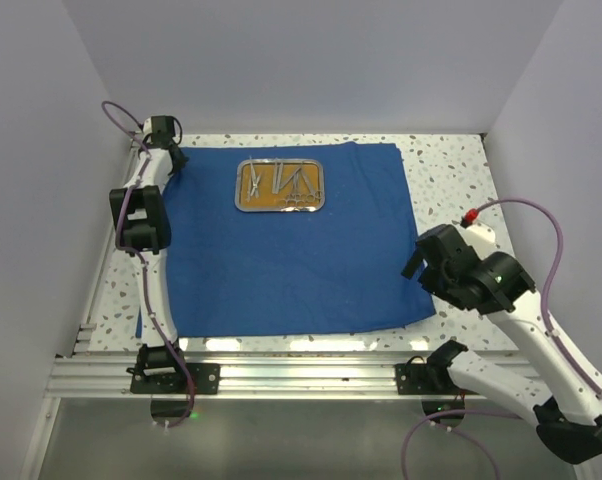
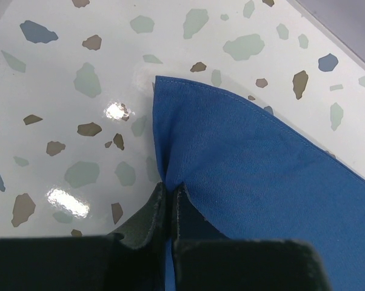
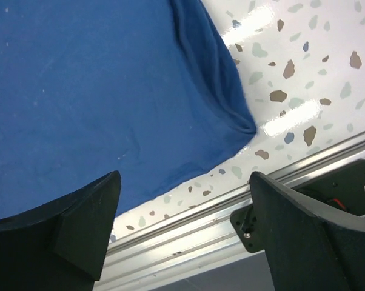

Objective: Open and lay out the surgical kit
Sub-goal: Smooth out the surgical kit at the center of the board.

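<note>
Royal-blue cloth wrap [image 1: 301, 250] looks spread flat, so I judge the unfolding's nearly done. L pincer [image 2: 170, 203] is clamped tight on a wrap corner. R pincer [image 3: 184, 179] is wide open and empty, w/ another corner just ahead of its tips. Steel tray [image 1: 279, 207] w/ instruments [image 1: 281, 180] sits well beyond R pincer. Next: free the L corner, then go for the instruments.

Matt woven cloth wrap [image 1: 291, 260], glossy speckled tabletop [image 1: 446, 165]

Two slim white arms, left arm [image 1: 151, 290] and right arm [image 1: 541, 328], chunky black joint housings, thin purple cables [image 1: 556, 250] looping alongside each, small red connector [image 1: 471, 217], green indicator light [image 1: 499, 267], matte black wedge-shaped fingers [image 3: 79, 224], silver screws [image 3: 247, 234] in a black base bracket [image 3: 258, 221].
</note>
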You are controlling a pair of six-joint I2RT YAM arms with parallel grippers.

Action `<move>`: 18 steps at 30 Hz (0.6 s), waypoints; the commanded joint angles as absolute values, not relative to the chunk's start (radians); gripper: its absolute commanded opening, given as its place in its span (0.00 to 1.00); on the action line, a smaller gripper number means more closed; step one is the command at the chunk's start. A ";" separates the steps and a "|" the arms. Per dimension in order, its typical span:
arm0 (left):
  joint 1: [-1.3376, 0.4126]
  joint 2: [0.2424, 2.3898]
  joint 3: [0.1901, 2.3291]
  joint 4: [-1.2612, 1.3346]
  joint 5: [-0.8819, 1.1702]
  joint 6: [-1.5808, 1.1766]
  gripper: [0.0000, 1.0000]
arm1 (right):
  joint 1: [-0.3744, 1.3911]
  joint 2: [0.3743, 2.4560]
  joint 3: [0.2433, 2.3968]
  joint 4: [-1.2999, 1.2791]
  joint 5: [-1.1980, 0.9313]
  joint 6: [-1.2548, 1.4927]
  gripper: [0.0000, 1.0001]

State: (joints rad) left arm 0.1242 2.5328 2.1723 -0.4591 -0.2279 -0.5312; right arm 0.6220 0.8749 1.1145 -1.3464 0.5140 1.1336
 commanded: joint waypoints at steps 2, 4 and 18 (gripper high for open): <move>0.137 2.487 2.148 -0.446 -0.204 -0.520 0.00 | 0.624 1.067 1.176 -1.182 0.447 0.924 0.88; 0.135 2.477 2.140 -0.446 -0.196 -0.515 0.00 | 0.624 1.153 1.196 -1.137 0.417 0.887 0.88; 0.046 2.246 2.057 -0.388 -0.026 -0.380 0.99 | 0.618 1.509 1.511 -0.844 0.468 0.539 0.98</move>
